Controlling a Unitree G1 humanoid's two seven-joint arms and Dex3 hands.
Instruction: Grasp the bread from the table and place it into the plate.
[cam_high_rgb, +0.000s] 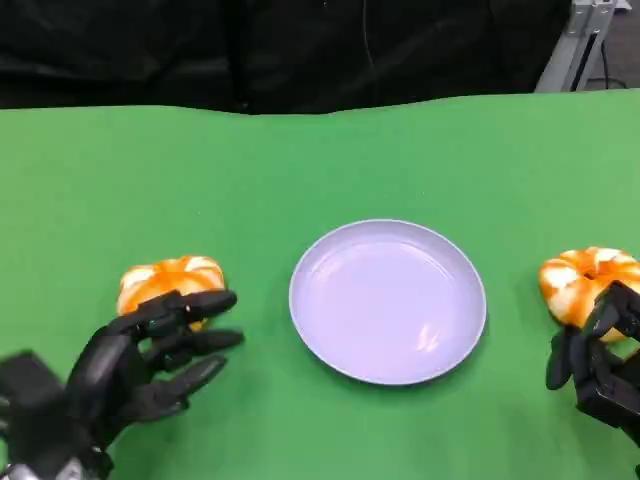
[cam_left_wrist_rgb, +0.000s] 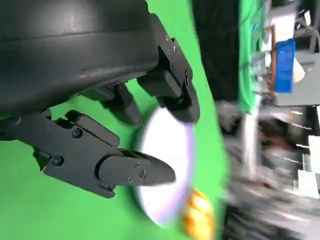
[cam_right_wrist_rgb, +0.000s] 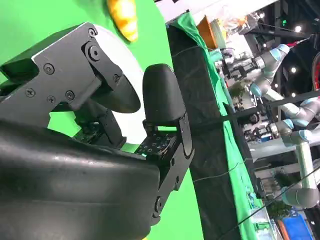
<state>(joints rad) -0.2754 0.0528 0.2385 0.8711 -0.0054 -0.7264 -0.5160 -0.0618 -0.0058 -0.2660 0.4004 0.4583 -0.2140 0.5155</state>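
across the whole frame: green table (cam_high_rgb: 300, 170). centre: lavender plate (cam_high_rgb: 388, 300), nothing on it. lower left: left hand (cam_high_rgb: 150, 360), fingers spread, holding nothing, fingertips just at the left bread (cam_high_rgb: 170, 282). lower right edge: right hand (cam_high_rgb: 600, 360), fingers curled beside the right bread (cam_high_rgb: 585, 280); grip cannot be told.

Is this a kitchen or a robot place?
Most likely a robot lab, not a kitchen. The table wears a plain green cloth with black curtain behind it, and the right wrist view shows other robot arms under ceiling lights. The bread and plate look like practice props.
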